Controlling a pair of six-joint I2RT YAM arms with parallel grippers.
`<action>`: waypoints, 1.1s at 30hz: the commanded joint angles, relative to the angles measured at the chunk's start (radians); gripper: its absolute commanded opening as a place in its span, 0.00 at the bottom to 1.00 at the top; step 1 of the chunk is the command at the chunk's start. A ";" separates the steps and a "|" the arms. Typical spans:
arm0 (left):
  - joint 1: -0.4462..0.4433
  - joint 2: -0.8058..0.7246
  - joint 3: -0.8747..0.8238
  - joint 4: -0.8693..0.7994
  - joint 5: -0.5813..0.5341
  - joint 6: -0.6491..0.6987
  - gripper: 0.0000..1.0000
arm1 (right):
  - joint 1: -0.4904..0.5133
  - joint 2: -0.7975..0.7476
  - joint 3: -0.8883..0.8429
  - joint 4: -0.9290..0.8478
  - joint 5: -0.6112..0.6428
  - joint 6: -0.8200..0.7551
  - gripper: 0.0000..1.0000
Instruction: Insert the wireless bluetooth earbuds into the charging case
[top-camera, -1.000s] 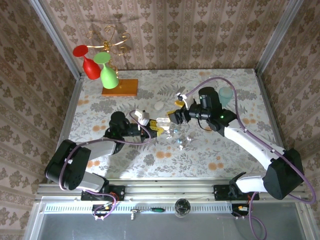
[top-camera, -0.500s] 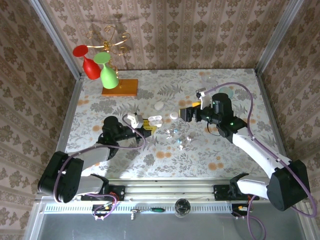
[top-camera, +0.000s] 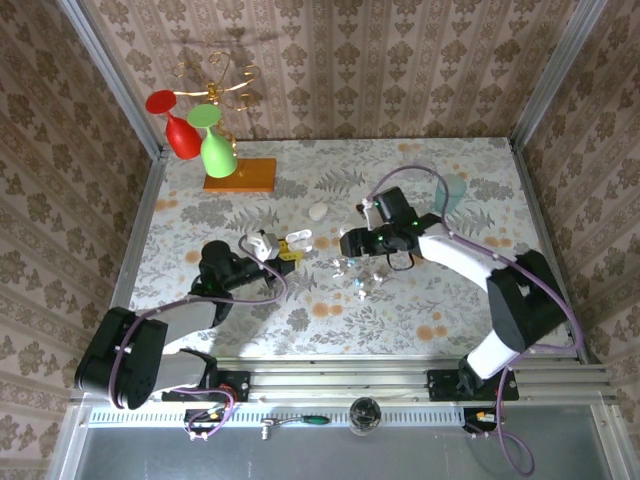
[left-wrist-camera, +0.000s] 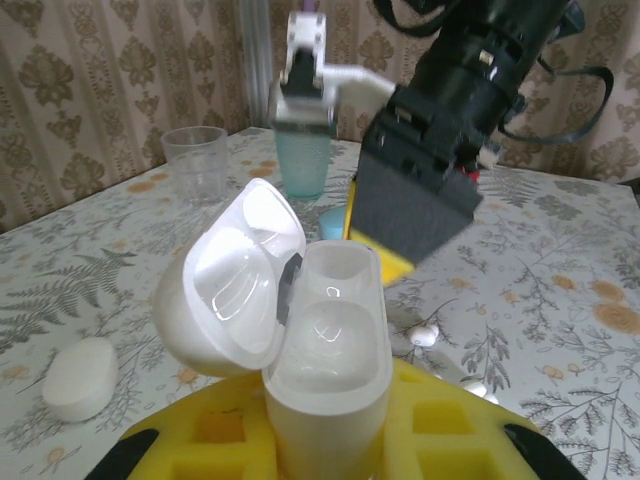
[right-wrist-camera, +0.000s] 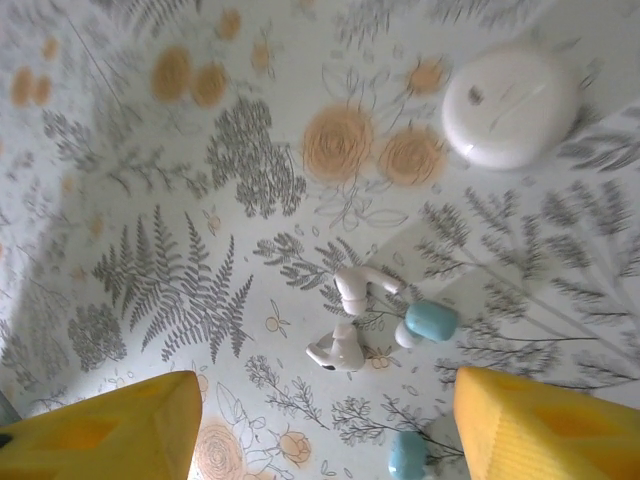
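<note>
Two earbuds (right-wrist-camera: 362, 285) lie loose on the counter (right-wrist-camera: 150, 200), just right of the charging case (left-wrist-camera: 330, 340), which the left hand (top-camera: 284, 252) clamps with its lid open. The right hand (right-wrist-camera: 325, 430) hangs spread and empty above them. They lie close together, so closing fingers could pinch both or flick one away. Two small blue pieces (right-wrist-camera: 432, 319) and one white pebble (right-wrist-camera: 510, 105) lie nearby.

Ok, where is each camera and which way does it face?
Top external: above and behind the robot, looking down on the table; the left tool and right tool show.
Left wrist: facing across the table; its yellow fingers hold the open charging case.
Right wrist: looking down at the earbuds; its yellow fingertips at the bottom corners.
Shared: top and left wrist both show the charging case and the right tool.
</note>
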 joint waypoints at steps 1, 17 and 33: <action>0.021 -0.020 -0.019 0.078 -0.016 -0.030 0.02 | 0.057 0.073 0.066 -0.119 0.009 -0.017 0.65; 0.048 -0.067 -0.096 0.126 -0.040 -0.039 0.00 | 0.067 0.454 0.478 -0.398 -0.034 -0.296 0.63; 0.051 -0.101 -0.092 0.083 -0.039 -0.030 0.00 | 0.055 0.470 0.444 -0.425 -0.042 -0.335 0.61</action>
